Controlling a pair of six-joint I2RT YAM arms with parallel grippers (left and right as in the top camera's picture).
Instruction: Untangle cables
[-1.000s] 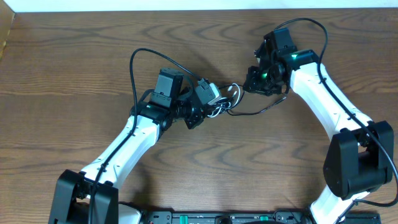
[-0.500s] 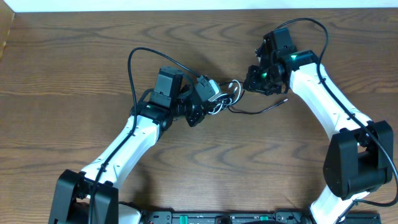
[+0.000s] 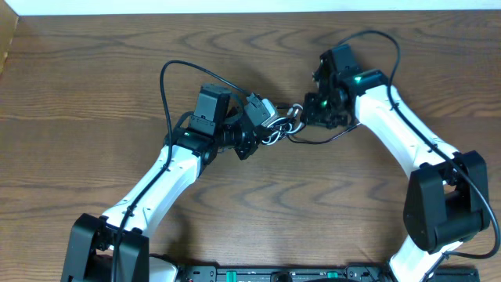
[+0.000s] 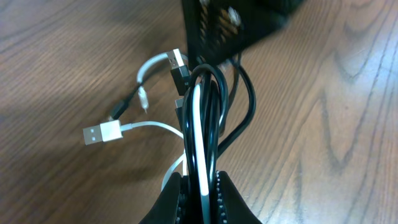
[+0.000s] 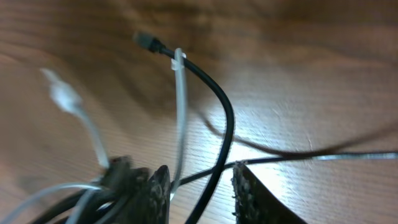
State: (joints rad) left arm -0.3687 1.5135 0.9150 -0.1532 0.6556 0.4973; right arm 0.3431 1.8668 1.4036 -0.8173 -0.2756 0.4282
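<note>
The black and white cables (image 3: 282, 125) form a tangled bundle at the table's middle, between both grippers. My left gripper (image 3: 271, 124) is shut on the bundle: in the left wrist view a white cable (image 4: 196, 118) and black cable loops (image 4: 214, 106) rise out of the closed jaws of the left gripper (image 4: 200, 194). A white USB plug (image 4: 102, 133) lies to the left. My right gripper (image 3: 304, 116) reaches the bundle from the right. In its own view the right gripper (image 5: 199, 200) is open, and a black cable (image 5: 225, 118) runs between its fingers, a white strand (image 5: 180, 106) beside it.
A loose black cable tail (image 3: 333, 136) trails right across the wooden table (image 3: 250, 204) below the right arm. Thicker black arm wires (image 3: 168, 86) (image 3: 395, 43) arch over the left arm and the right arm. The table's far edge runs along the top.
The right gripper has shifted slightly, still close to the bundle held by the left gripper. The black cable tail has swung slightly. The left arm has stayed put.
</note>
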